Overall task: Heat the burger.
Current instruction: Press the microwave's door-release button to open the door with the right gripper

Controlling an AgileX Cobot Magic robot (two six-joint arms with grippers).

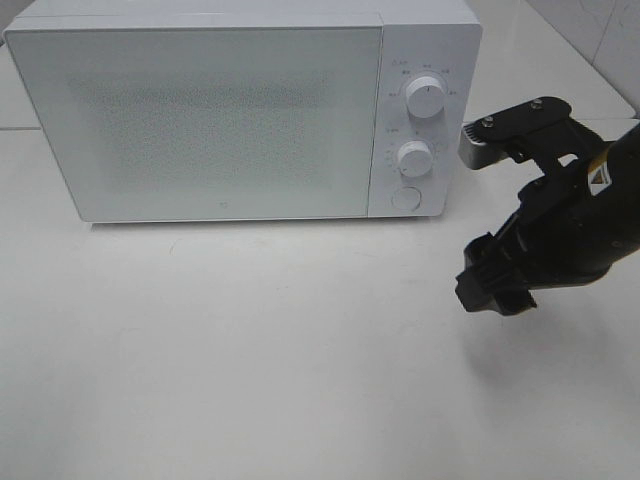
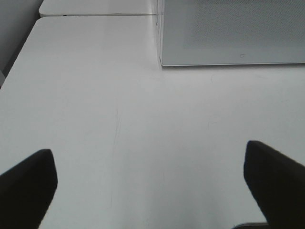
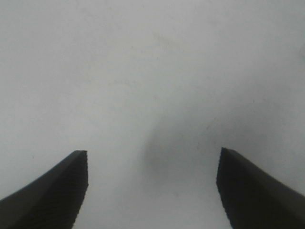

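Note:
The burger is not in view in any frame. A white microwave (image 1: pixel 200 110) stands at the back of the white table (image 1: pixel 250 350) with its door closed; its lower front corner also shows in the left wrist view (image 2: pixel 228 33). My right gripper (image 1: pixel 490 285) hangs above the table, to the right of and in front of the microwave. In the right wrist view (image 3: pixel 152 155) its jaws are open and empty over bare table. My left gripper (image 2: pixel 147 152) is open and empty above the table, in front of and left of the microwave. It is out of the exterior high view.
The microwave's control panel has two white knobs (image 1: pixel 425 97) (image 1: pixel 413 157) and a round button (image 1: pixel 404 197) below them. A second white surface (image 2: pixel 95 7) adjoins the table behind the microwave's left side.

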